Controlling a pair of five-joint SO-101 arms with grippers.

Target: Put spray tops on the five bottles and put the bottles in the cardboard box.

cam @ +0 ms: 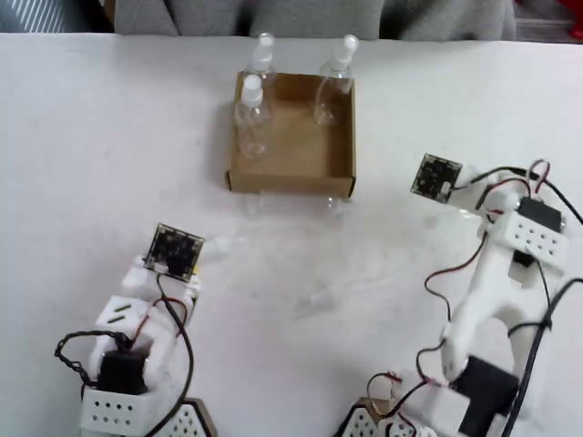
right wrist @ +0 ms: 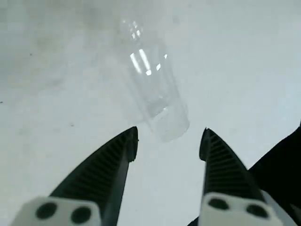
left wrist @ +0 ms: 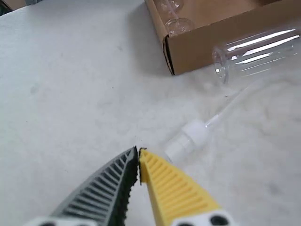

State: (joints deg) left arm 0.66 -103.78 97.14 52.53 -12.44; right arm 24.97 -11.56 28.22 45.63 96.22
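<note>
The cardboard box (cam: 291, 175) stands at the table's far middle with three clear bottles (cam: 251, 114) upright in it, each with a spray top. In the left wrist view, a white spray top (left wrist: 188, 139) with its thin tube lies on the table just beyond my shut, empty left gripper (left wrist: 138, 153). An uncapped clear bottle (left wrist: 258, 49) lies on its side against the box (left wrist: 197, 44). My right gripper (right wrist: 169, 137) is open, its fingers either side of the near end of another clear bottle (right wrist: 153, 92) lying on the table, apart from it.
The left arm (cam: 146, 319) sits at the near left, the right arm (cam: 501, 264) at the near right with loose cables around it. White table stretches between the arms and the box. A faint lying bottle (cam: 337, 204) shows before the box's front wall.
</note>
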